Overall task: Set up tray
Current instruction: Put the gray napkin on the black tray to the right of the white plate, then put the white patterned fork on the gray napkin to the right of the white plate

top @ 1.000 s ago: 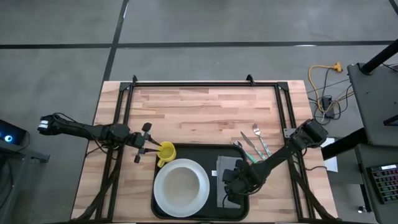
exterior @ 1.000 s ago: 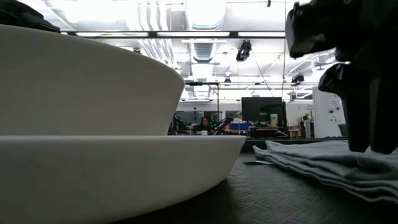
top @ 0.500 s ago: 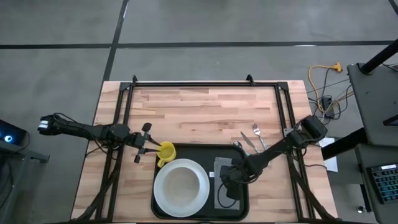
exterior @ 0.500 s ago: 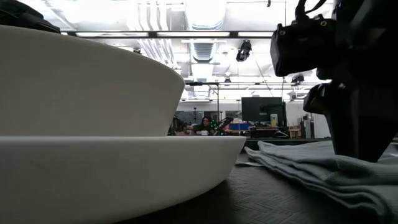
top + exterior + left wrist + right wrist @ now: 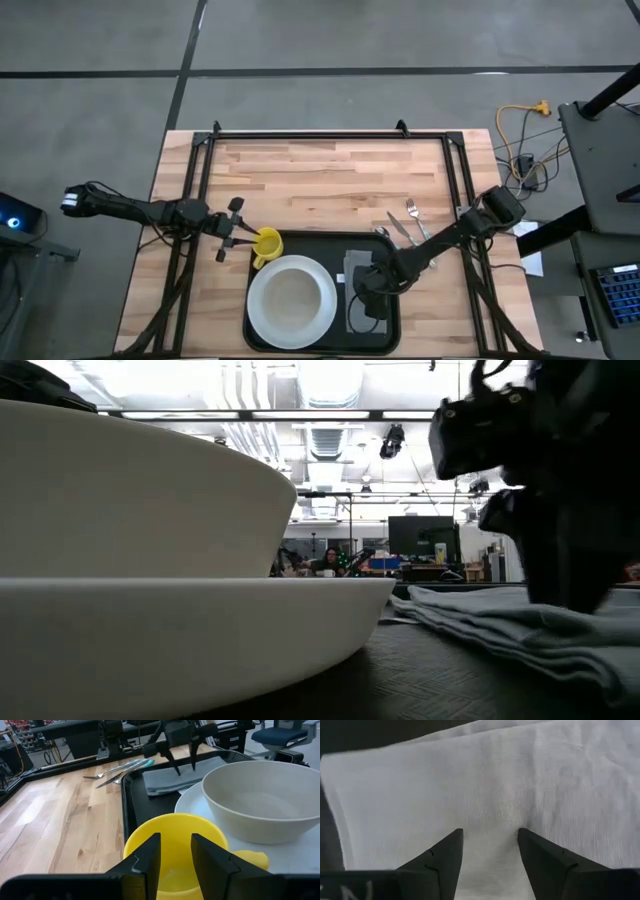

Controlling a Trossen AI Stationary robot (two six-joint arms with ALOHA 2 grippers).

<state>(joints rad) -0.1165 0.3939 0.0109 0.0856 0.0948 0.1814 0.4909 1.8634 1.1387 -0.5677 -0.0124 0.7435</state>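
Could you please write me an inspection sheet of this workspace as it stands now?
Surface: light wooden table, bare along its far half.
Job's things: large flat black rectangular tray at the near edge, carrying a white plate with a white bowl, a yellow plastic cup and a grey folded napkin.
Clutter: metal cutlery on the wood beside the tray's far right corner.
Grippers: left pincer straddles the cup's rim; right pincer open, over the napkin.
Cables: yellow and dark leads on the floor right of the table.
Surroundings: grey floor; a workshop with a person far behind.
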